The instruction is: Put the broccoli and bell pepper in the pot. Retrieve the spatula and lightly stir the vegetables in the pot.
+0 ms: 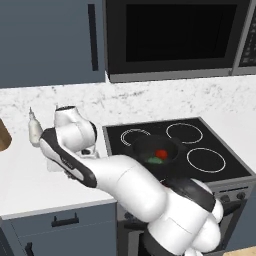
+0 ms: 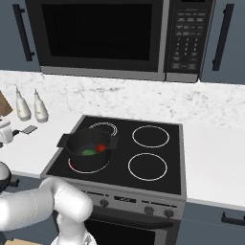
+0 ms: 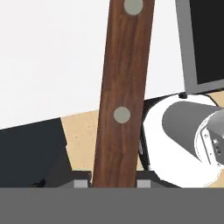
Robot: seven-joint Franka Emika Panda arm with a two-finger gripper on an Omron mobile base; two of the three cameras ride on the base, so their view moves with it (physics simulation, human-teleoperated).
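— Jaws first, then: closed on anything?

— Closed on the spatula, as far as I can judge. In the hand view its brown wooden handle runs straight up from between the two finger tips, which sit tight against it on either side, so the gripper looks clamped on the handle's lower end. From the right side of the base I can make out the small grey blade sticking out near the hand, over the counter left of the stove.

— And the vegetables?

— Both in the pot already. The broccoli and the bell pepper lie side by side on its bottom, and the pot sits on the front left burner.

— So what's left?

— The stirring, I'd say. The hand is well apart from the pot, off by the two white squeeze bottles at the back of the counter. The spatula has to be carried over the stove, blade lowered into the pot, then moved gently among the two pieces.

— Is it lifted clear of the counter?

— I can't tell from here.
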